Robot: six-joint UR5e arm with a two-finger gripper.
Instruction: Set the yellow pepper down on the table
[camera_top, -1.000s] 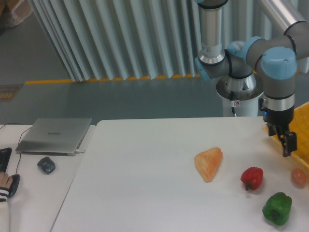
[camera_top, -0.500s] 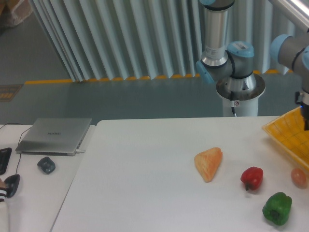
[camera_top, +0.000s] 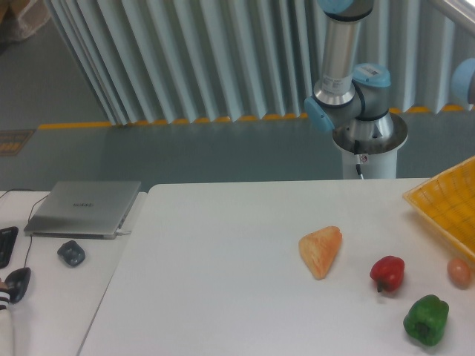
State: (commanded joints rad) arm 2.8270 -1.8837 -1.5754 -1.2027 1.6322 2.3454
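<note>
The yellow pepper does not show in this view. The white table (camera_top: 223, 282) fills the lower part of the view. My gripper is out of the frame to the right; only the arm's base and upright link (camera_top: 343, 67) and a bit of a joint at the right edge show. A yellow mesh basket (camera_top: 449, 204) sits at the table's right edge, partly cut off, and its inside is partly visible.
On the table lie a pale-orange wedge (camera_top: 321, 251), a red pepper (camera_top: 387, 273), a green pepper (camera_top: 426, 320) and a small tan ball (camera_top: 459, 272). To the left are a laptop (camera_top: 83, 208), a dark mouse (camera_top: 71, 253) and a person's hand (camera_top: 7, 293).
The arm's wrist and gripper have swung right over the basket and left the frame. The objects on the table have not moved.
</note>
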